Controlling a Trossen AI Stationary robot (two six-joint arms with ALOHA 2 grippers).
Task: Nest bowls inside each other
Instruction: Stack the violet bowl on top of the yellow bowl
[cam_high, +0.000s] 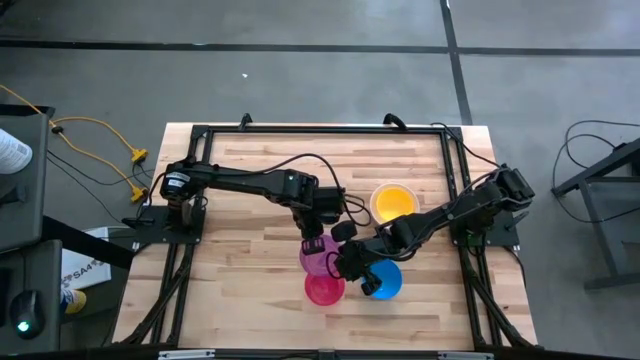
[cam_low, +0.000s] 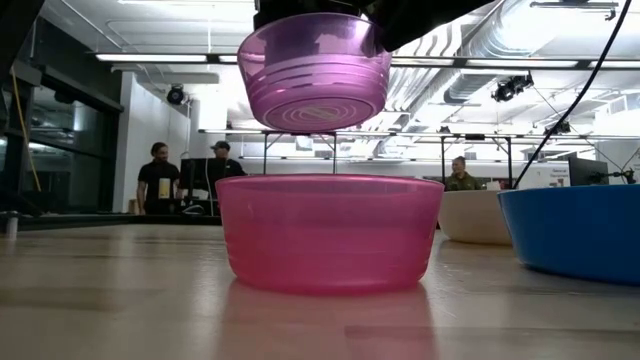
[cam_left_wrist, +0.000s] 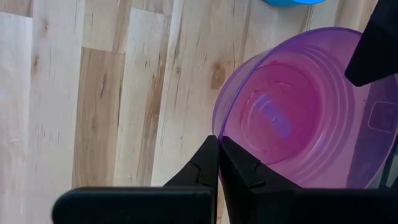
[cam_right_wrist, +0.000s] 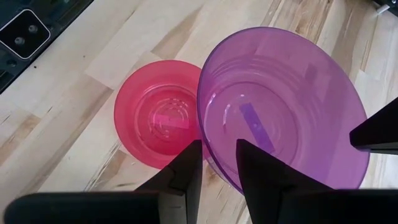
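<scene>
A purple bowl (cam_low: 315, 75) hangs in the air, slightly tilted, above and just behind a pink-red bowl (cam_low: 330, 235) that stands on its base on the table. My left gripper (cam_left_wrist: 219, 146) is shut on the purple bowl's rim. At the opposite side of the rim, my right gripper (cam_right_wrist: 219, 152) stands open, one finger outside the wall and one inside. A blue bowl (cam_high: 385, 280) stands to the right of the pink-red one, under the right arm. A yellow bowl (cam_high: 393, 200) stands farther back. My left gripper pinches the purple bowl's rim (cam_left_wrist: 216, 127) between its two fingers, one outside the wall and one inside, slanting down from above. The bowl hangs lifted clear of the table, mouth up. My right gripper straddles the rim (cam_right_wrist: 203, 134) with a gap wider than the wall. Whether its fingers touch the bowl I cannot tell.
The black frame (cam_high: 300, 130) runs round the wooden table. In the low view a pale bowl (cam_low: 475, 215) shows behind the blue bowl (cam_low: 575, 230). Bare wood lies to the left of the bowls. People stand in the room beyond the table.
</scene>
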